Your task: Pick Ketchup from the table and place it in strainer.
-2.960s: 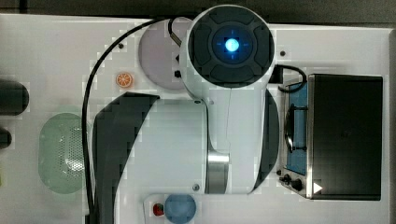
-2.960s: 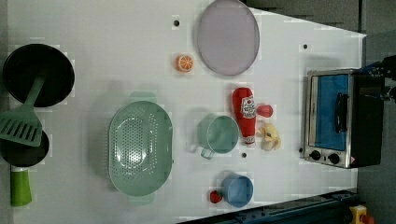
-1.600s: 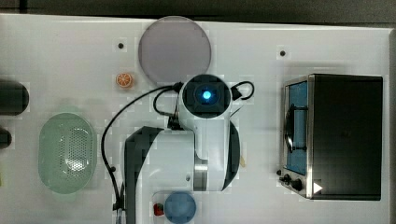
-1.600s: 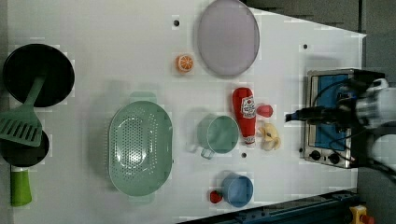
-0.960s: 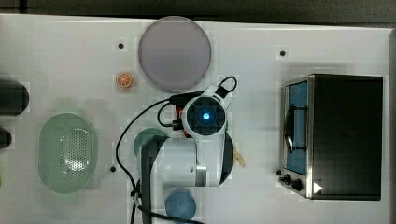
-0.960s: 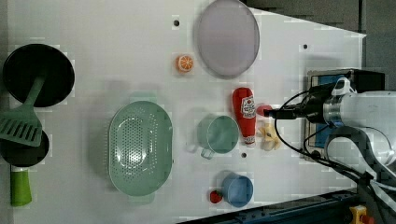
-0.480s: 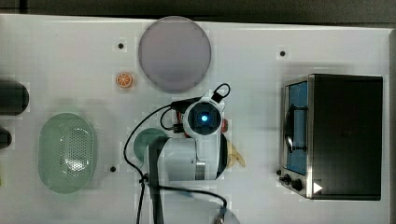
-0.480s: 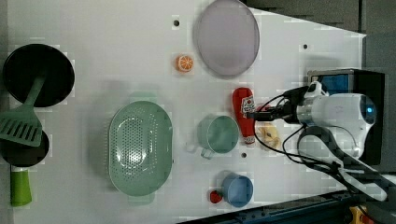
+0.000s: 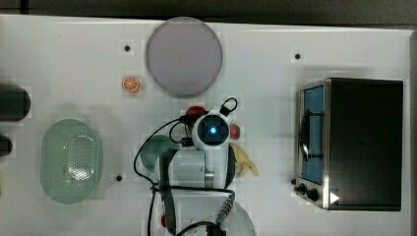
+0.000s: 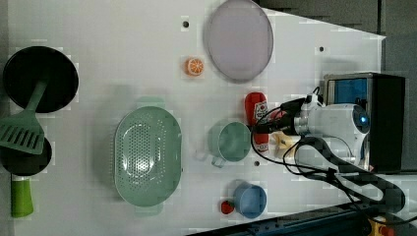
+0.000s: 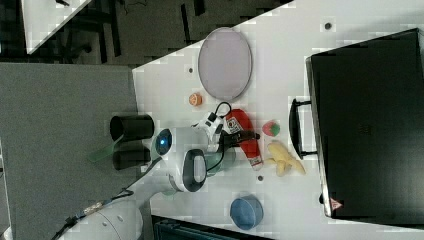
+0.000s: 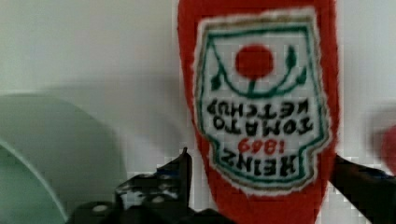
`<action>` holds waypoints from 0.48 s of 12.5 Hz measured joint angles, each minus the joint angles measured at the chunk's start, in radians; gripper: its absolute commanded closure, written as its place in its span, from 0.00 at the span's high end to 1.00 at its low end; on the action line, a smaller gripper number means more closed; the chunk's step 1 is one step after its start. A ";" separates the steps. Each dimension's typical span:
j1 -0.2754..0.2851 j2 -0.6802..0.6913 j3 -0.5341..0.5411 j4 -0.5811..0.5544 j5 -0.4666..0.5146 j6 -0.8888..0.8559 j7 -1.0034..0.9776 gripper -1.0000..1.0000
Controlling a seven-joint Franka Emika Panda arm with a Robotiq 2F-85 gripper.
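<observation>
The Ketchup [image 12: 261, 107], a small red bottle with a white label, lies flat on the white table, also seen as Ketchup [image 10: 255, 110] and Ketchup [image 11: 243, 131]. My gripper [image 12: 261, 158] is down over its lower half, open, with one dark finger [image 12: 182, 168] on each side and narrow gaps to the bottle. In the top view my wrist [image 9: 212, 130] covers most of the Ketchup [image 9: 196, 109]. The strainer [image 10: 120, 147], a pale mint-green oval basket, sits well toward the left view's left, and the strainer [image 9: 49, 147] lies at the top view's left.
A green cup [image 10: 230, 141] stands right beside the bottle, between it and the strainer. A strawberry [image 11: 270, 128] and a banana [image 9: 244, 162] lie on its other side. A toaster oven [image 9: 359, 142], grey plate [image 9: 183, 56], orange slice [image 9: 130, 84], blue bowl [image 10: 251, 199] and black pans [image 10: 42, 78] ring the table.
My arm has swung in from the toaster side and come down over the Ketchup, so my fingers now straddle it. The fingers have narrowed slightly. The bottle has not moved.
</observation>
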 measured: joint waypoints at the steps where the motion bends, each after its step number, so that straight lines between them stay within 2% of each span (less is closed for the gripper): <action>1: -0.001 0.000 0.000 -0.004 -0.002 0.010 0.000 0.60; 6: -0.009 -0.036 0.005 -0.002 -0.002 -0.009 -0.007 0.60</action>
